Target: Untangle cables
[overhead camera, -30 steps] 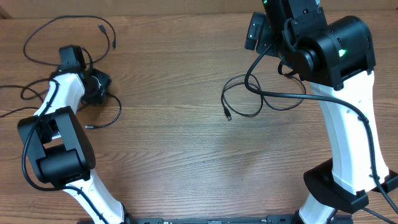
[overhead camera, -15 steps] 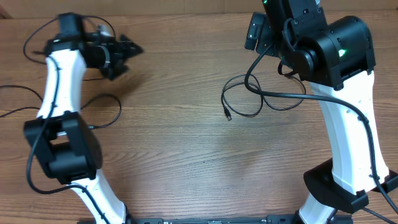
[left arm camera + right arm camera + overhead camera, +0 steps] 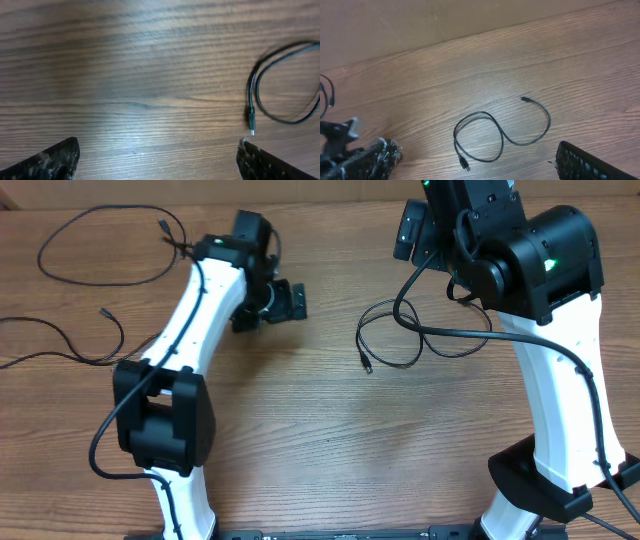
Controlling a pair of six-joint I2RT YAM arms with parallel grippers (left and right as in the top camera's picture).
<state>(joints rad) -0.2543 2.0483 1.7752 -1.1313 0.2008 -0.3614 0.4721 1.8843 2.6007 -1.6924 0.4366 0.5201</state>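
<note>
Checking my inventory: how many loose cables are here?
3: a looped cable at the far-left corner, a second cable along the left edge, a coiled cable right of centre. More may be hidden.

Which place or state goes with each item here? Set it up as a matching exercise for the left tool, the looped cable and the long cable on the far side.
Column 1:
1. left tool
2. looped cable
3. long cable

Column 2:
A. back left corner of the table
B. open, holding nothing, near the middle of the table
C. lying partly under the right arm

Pairs: 1-B, 2-C, 3-A.
</note>
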